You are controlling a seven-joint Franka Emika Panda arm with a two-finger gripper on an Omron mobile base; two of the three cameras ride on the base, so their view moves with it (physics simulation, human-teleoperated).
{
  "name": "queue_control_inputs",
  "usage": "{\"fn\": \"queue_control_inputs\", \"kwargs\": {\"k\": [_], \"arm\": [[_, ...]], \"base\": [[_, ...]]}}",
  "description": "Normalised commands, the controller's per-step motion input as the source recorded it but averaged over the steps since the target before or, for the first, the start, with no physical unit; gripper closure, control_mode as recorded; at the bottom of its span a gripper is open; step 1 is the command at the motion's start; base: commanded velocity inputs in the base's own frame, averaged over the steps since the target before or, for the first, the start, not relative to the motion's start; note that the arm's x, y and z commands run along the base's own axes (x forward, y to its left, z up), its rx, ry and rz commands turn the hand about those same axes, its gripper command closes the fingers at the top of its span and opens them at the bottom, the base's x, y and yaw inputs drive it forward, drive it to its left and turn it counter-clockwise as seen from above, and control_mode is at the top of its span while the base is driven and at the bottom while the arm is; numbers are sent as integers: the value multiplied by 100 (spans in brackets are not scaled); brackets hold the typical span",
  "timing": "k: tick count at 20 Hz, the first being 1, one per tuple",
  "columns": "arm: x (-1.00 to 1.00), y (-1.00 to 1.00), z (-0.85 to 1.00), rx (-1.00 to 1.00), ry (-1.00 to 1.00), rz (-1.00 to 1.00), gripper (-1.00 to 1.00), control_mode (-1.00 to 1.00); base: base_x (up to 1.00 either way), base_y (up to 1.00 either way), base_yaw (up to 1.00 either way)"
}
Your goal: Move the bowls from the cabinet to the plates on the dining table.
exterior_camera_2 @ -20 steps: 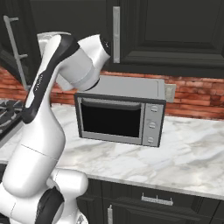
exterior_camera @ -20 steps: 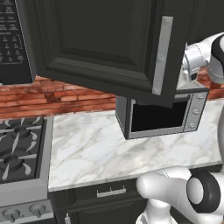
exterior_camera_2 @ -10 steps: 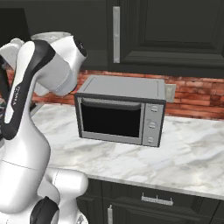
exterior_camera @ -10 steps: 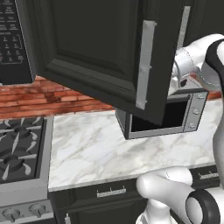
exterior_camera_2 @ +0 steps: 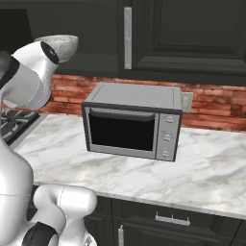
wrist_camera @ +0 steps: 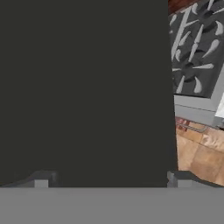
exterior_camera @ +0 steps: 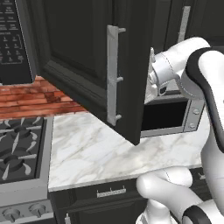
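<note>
The dark cabinet's left door [exterior_camera: 83,65] stands swung out over the counter, its silver bar handle [exterior_camera: 113,74] facing the left base camera. My wrist [exterior_camera: 158,75] reaches behind that door's free edge. In the hand view my gripper [wrist_camera: 111,181] is open, fingertips [wrist_camera: 41,182] wide apart, right up against the dark door panel [wrist_camera: 83,87], with nothing between them. A white-grey marbled bowl [exterior_camera_2: 61,44] sits in the opened cabinet, partly behind my elbow. The cabinet's right door [exterior_camera_2: 182,33] is shut. The plates and the dining table are out of view.
A grey box microwave [exterior_camera_2: 132,126] stands on the marble counter [exterior_camera_2: 202,168] against the red brick wall [exterior_camera_2: 216,108]. A gas stove [exterior_camera: 17,157] is left of the counter, also seen past the door [wrist_camera: 197,52]. Dark drawers [exterior_camera: 109,194] run below.
The cabinet door has swung further open, its handle sliding left in the left base view. My arm moved left with it, uncovering the marbled bowl in the right base view.
</note>
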Motion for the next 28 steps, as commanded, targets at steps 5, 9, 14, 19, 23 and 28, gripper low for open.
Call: {"fn": "queue_control_inputs", "kwargs": {"k": [5,9,14,19,23,28], "arm": [[-27,73,1,0,-10,3,-100,-100],[-22,71,0,0,-9,3,-100,-100],[-19,59,0,0,-6,2,-100,-100],[-1,19,0,0,-1,0,-100,-100],[-13,-25,-3,0,-3,-1,-100,-100],[-59,-59,1,-10,-9,-12,-100,-100]], "base": [[0,0,0],[0,0,0],[0,0,0],[0,0,0],[0,0,0],[0,0,0]]}}
